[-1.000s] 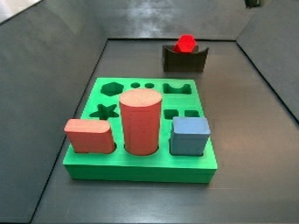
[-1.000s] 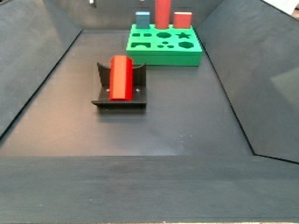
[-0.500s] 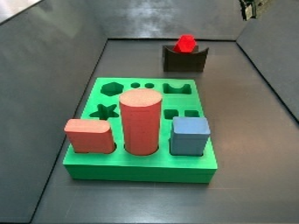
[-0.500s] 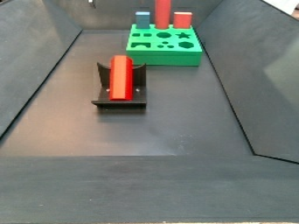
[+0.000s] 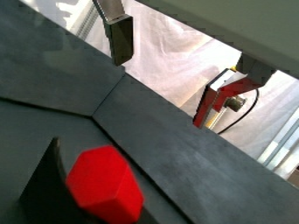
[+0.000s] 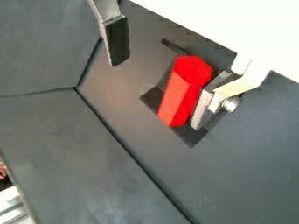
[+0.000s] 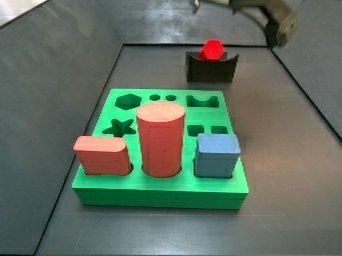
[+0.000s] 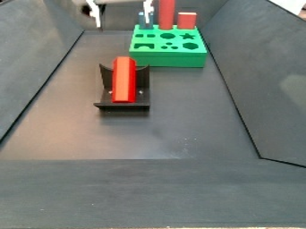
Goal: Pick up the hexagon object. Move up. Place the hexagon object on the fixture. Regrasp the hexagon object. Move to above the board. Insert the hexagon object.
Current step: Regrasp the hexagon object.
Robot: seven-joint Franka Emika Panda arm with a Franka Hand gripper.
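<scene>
Entering view, end effector point(image 8: 117, 9), open-fingered

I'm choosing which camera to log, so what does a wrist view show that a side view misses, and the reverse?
Only a wrist view shows the open hand up close, empty, its finger apart from the peg. Only a side view shows the board, with the salmon cylinder, salmon block and blue block standing in it. Both show the hexagon object lying in the fixture.
</scene>
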